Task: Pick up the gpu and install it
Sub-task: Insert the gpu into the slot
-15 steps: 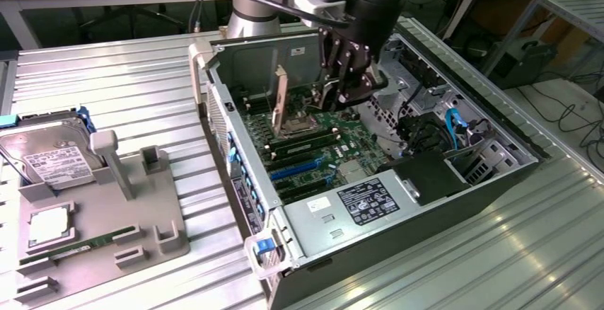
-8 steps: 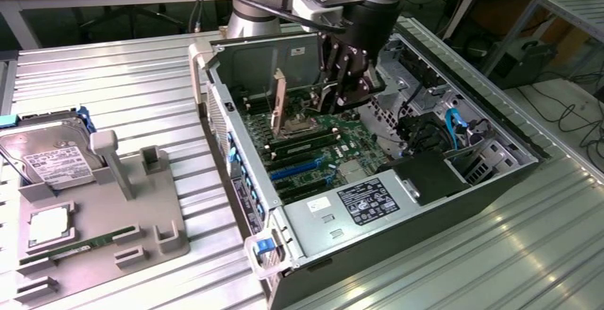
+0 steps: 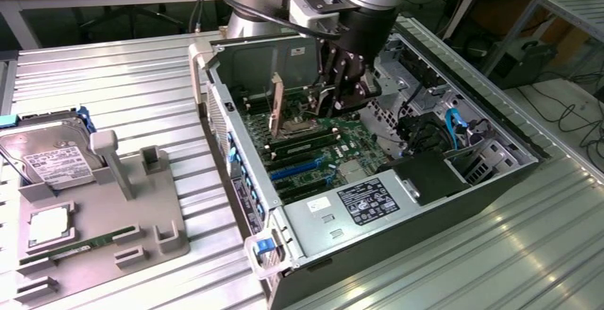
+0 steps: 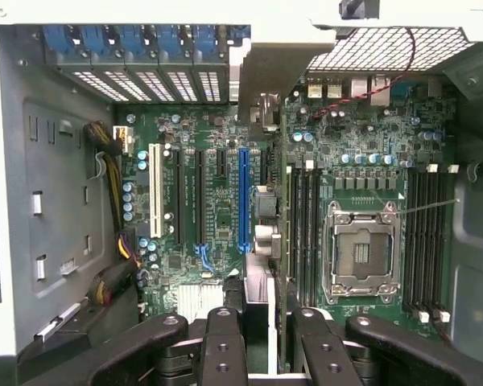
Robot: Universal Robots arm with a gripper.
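Arm reaches down into open PC case (image 3: 472,182), tool (image 3: 341,98) gripping the gpu (image 4: 266,76).
Wrist points straight down over the motherboard (image 4: 217,161), with the arm entering from the far side of the table (image 3: 113,76). The tool is nearly closed, fingers (image 4: 222,338) pinching the thin card edge-on. The gpu hangs upright above the board, between the blue slot (image 4: 243,197) and the CPU socket (image 4: 361,249), not seated. The hard drive (image 3: 56,158) sits in a grey fixture at the exterior view's left.
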